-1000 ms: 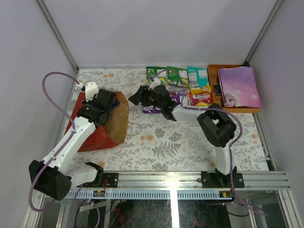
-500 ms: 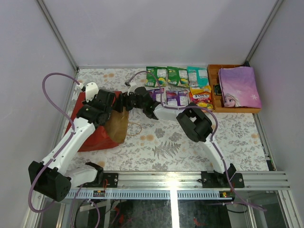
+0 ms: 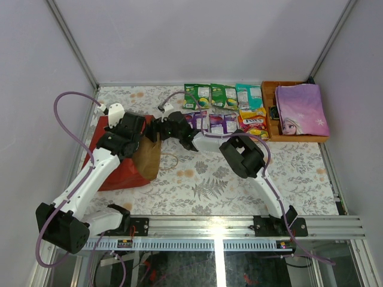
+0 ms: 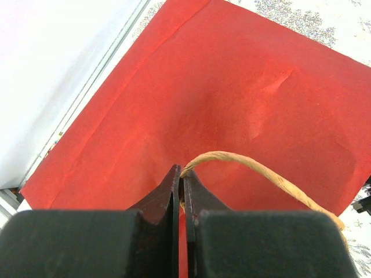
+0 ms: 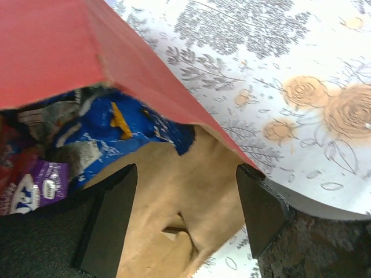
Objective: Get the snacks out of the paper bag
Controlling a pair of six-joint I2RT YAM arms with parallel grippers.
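The paper bag point(image 3: 119, 170) lies on its side at the left, red outside, with its brown mouth point(image 3: 149, 156) facing right. My left gripper point(image 4: 182, 174) is shut on the bag's twine handle point(image 4: 261, 171) and holds the upper lip up. The open right gripper point(image 5: 188, 197) is at the mouth, over the brown inner wall point(image 5: 174, 174). Deeper inside lie a blue bag point(image 5: 122, 124) and a purple packet point(image 5: 49, 185). Green point(image 3: 197, 94), teal point(image 3: 248, 94), purple point(image 3: 218, 122) and yellow-red point(image 3: 252, 119) snacks lie in rows on the table at the back.
An orange-brown wooden tray point(image 3: 268, 89) at the back right holds a purple princess book point(image 3: 301, 107). The left wall runs close beside the bag. A flowered cloth point(image 3: 209, 185) covers the table.
My right gripper has swung left from beside the snack rows to the bag's mouth, staying open. The left gripper has kept its hold on the handle.
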